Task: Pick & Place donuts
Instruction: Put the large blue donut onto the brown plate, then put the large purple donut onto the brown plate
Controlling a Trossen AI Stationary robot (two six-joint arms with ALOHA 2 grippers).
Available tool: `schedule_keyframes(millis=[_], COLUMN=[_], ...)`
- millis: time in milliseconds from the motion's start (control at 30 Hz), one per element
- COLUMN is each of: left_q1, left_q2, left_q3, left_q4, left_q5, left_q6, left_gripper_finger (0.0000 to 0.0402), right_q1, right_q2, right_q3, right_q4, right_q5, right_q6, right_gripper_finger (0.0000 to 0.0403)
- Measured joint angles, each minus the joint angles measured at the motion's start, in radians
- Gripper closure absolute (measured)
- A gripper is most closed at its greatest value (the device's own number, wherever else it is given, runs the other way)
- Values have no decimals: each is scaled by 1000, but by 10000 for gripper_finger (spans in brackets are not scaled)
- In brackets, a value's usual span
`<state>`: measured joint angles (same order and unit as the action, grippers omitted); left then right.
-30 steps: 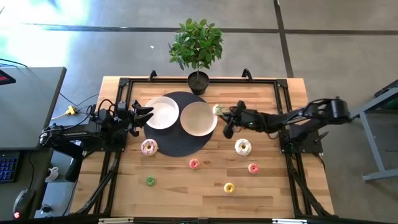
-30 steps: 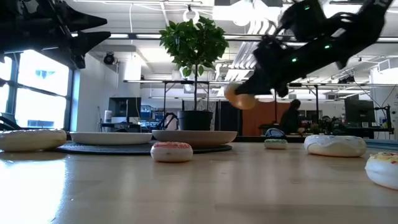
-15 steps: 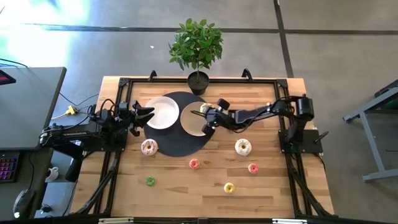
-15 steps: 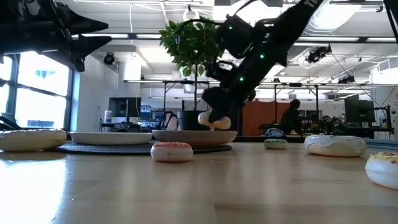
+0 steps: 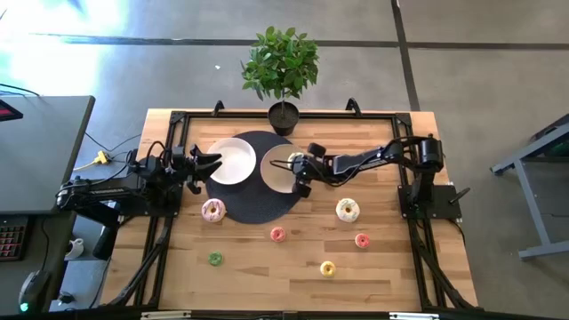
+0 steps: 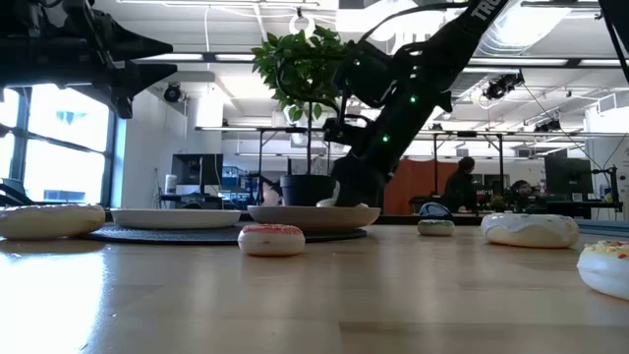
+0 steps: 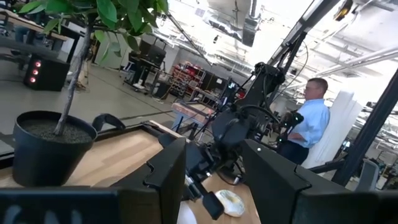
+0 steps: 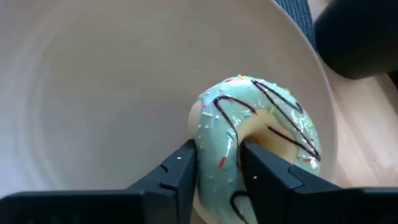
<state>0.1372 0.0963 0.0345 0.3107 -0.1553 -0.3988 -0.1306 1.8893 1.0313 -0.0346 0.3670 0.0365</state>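
Observation:
A pale green iced donut [image 8: 255,130] with dark stripes lies in the right white plate [image 5: 277,171] on the dark round mat [image 5: 258,203]. My right gripper [image 5: 299,174] reaches over that plate from the table's right, opening to let go of this donut. At the mat's left side my left gripper [image 5: 212,162] hangs open next to the left white plate [image 5: 233,162], touching nothing. A pink iced donut [image 5: 212,211] rests at the mat's near left edge. A white iced donut [image 5: 347,211] lies on the bare wood, as do small pink [image 5: 277,234], red [image 5: 362,240], green [image 5: 215,259] and yellow [image 5: 327,268] rings. My right gripper has the near side of the donut's ring [image 8: 219,163] between its two fingers, one finger [image 8: 267,168] in the hole and the other [image 8: 180,171] outside. The fingers slant down from the table's right. The donut's underside rests on the plate, slightly tilted.
A potted plant [image 5: 283,116] stands at the far edge behind the plates. Black frame rails [image 5: 173,213] run along the table's left and right sides. A person [image 7: 314,118] stands in the room beyond the table.
My right gripper has carried the pale green donut toward the table's left, from beside the right plate's rim to above that plate. It has then come down, so the donut, which hung clear above the plate, now sits in it.

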Motion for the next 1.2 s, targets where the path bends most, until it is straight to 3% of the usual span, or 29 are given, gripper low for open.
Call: schedule_keyframes(millis=[267,467,633,900,1067,1200], left_q1=[0,0,0,0,0,-26], left_q2=[0,0,58,362,602,786], left_q3=[0,30,111,391,563,634], left_q4=[-8,-40,-179,-564,-876,-997], left_q5=[52,122,141,144,158,234], left_q6=[-25,-82,-86,-78,-120,-198], left_gripper_finger=[244,244,244,244,244,244], right_q1=[12,14,26,63,76,81], right_q2=[-1,-13,-90,-162,-161,-161], right_q3=[2,2,2,2,2,2], right_q4=[58,53,31,62,49,37], right_q5=[-1,-2,-29,-181,-185,-176], right_q6=[-18,-19,2,38,36,37], right_gripper_finger=[231,225,228,226,226,226])
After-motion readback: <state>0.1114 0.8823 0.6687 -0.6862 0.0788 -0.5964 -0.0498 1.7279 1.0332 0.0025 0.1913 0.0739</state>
